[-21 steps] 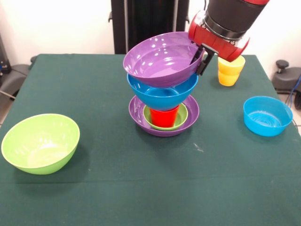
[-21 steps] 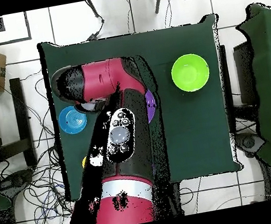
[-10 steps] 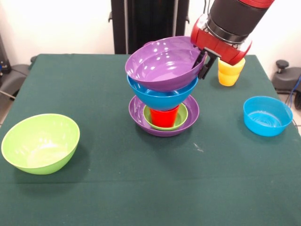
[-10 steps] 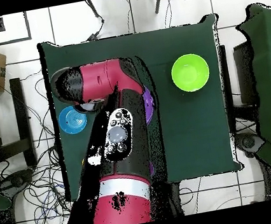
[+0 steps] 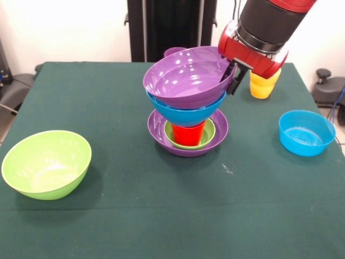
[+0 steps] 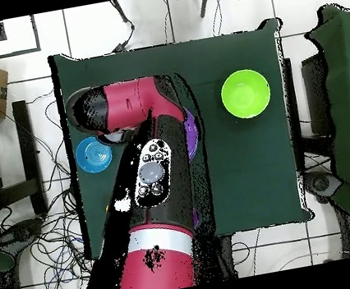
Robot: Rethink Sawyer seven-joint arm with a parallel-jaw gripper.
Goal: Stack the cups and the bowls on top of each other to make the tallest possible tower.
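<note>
Now the end effector grips the right rim of the top purple bowl, still being lowered into the blue bowl.

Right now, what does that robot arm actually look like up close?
The arm is a thick round tube, black with glossy red bands and a red collar near its end. From above, its red and black casing bears a white panel of round grey buttons. The gripper is small, black and angular.

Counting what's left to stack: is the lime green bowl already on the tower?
No, the lime green bowl sits alone on the table, well apart from the tower.
</note>
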